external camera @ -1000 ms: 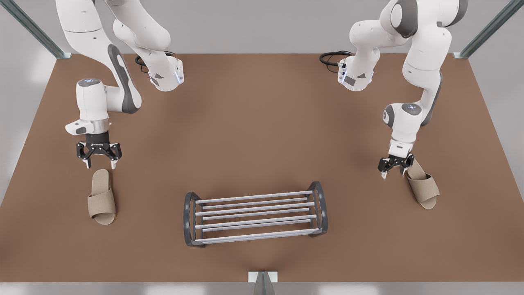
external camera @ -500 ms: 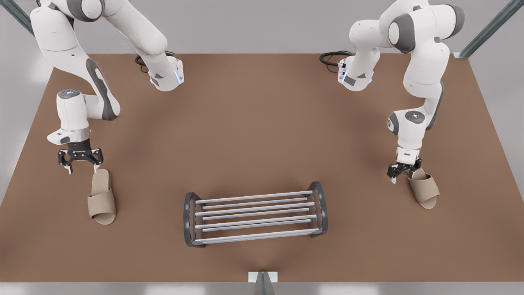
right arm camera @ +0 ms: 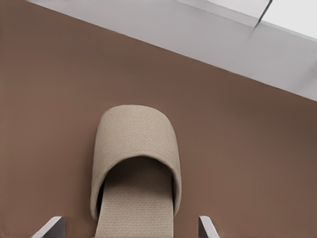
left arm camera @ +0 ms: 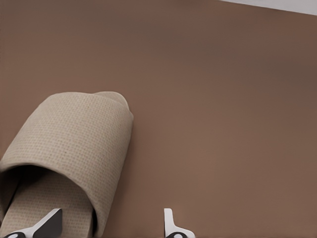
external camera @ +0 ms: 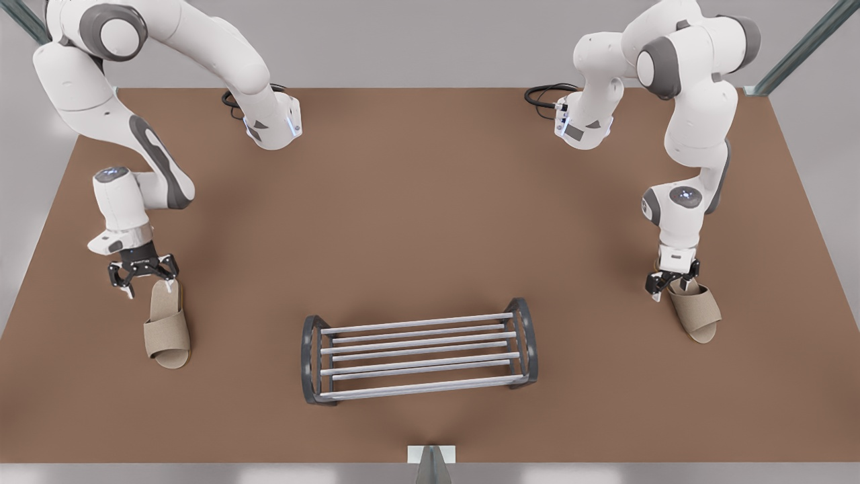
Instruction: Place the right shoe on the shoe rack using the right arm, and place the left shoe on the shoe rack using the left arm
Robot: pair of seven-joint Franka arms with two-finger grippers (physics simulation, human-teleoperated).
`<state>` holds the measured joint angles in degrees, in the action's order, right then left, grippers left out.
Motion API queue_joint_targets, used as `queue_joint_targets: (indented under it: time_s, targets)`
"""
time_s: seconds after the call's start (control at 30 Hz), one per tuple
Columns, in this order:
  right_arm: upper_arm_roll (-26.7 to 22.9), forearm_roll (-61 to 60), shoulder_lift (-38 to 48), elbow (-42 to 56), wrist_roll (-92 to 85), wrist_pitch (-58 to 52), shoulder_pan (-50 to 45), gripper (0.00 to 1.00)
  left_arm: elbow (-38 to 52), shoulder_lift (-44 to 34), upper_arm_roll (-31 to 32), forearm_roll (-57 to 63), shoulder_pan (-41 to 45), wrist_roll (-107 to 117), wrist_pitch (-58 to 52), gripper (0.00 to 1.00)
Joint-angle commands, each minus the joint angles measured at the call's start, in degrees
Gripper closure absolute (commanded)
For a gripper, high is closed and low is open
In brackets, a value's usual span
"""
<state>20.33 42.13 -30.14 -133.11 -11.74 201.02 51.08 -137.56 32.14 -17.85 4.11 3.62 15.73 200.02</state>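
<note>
Both grippers have dropped onto the slipper heels. Front view: left gripper [external camera: 143,274], wide, over the left shoe [external camera: 166,326], left of the shoe rack [external camera: 416,356]; right gripper [external camera: 672,281], spread, over the right shoe [external camera: 695,310]. Left wrist view: it sits off-centre. Right wrist view: fingers straddle the heel. Light, floppy fabric; pinch the sole's sides

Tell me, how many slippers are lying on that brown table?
2. One slipper lies at the front view's left, by the open left gripper; the other slipper at its right, by the open right gripper. None sits on the shoe rack; none seems hidden.
</note>
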Motion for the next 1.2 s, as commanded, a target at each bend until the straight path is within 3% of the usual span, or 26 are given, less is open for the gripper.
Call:
queue_joint_targets:
  time_s: [0.0,0.83,1.17]
  targets:
    - [0.58,0.68,-0.36,0.04,-1.18,-0.02,-0.11,0.00,0.19,0.21,-0.08,-0.07,0.07,0.61,0.02,0.01]
    - [0.58,8.85,-10.12,7.60,-1.97,-0.02,6.13,0.00,3.70,2.76,-2.63,-3.41,3.59,0.62,0.28,0.01]
    - [3.75,8.15,-10.03,7.60,1.90,-0.02,5.34,0.00,4.14,3.20,-2.63,-3.41,3.32,0.62,0.28,0.03]
